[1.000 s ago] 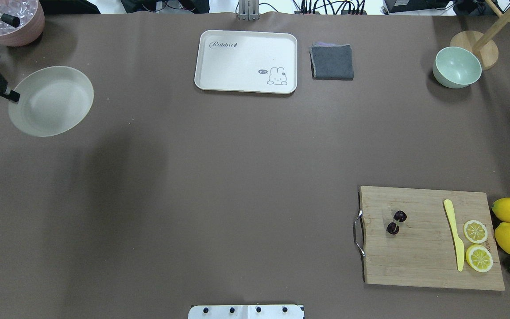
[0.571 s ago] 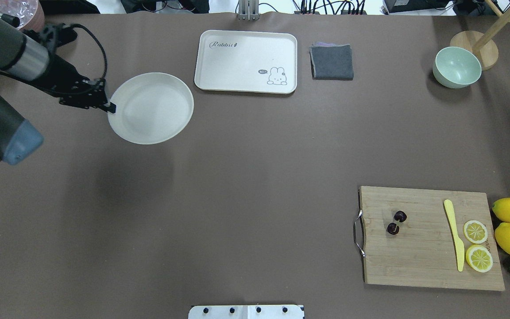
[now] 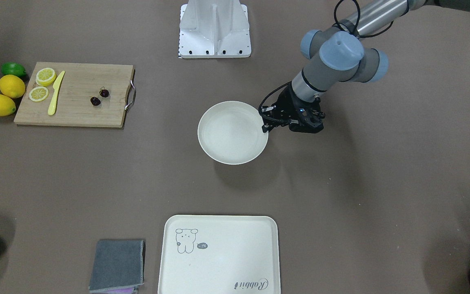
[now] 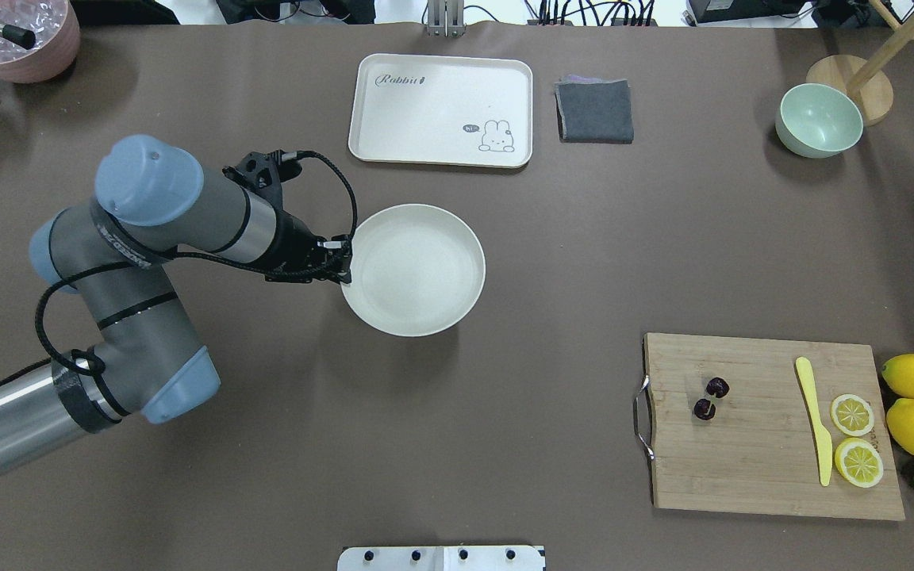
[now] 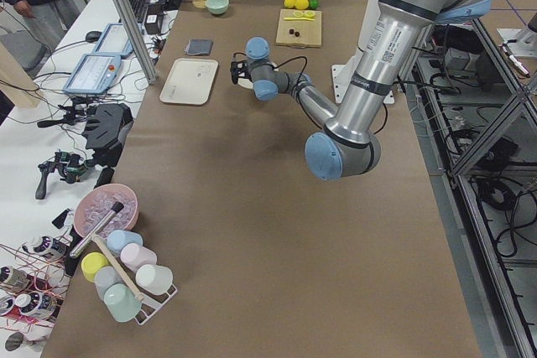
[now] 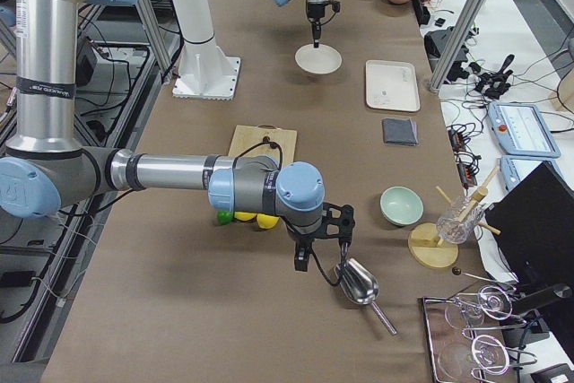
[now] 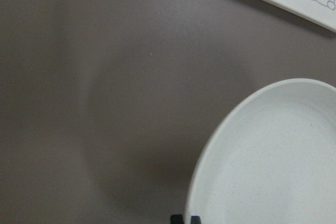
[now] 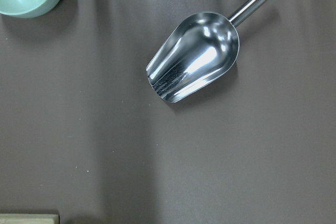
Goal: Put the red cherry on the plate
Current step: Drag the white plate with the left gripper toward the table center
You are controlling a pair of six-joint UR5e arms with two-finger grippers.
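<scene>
The brown surface [image 4: 457, 444] carries a wooden cutting board [image 4: 758, 460], the landmark here. The plate [image 4: 417, 270] sits well apart from that board, out past its metal-handle end and farther from the robot's base. It casts a shadow beneath it and is probably lifted. The left gripper [image 4: 345, 270] is clamped on the plate's rim, on the side away from the board. The right gripper [image 6: 318, 253] hangs beyond the board's lemon end; it is open and empty. The two red cherries lie on the board near the handle end. They look light, glossy and prone to roll, so pinching gently where the stems meet seems safest.
</scene>
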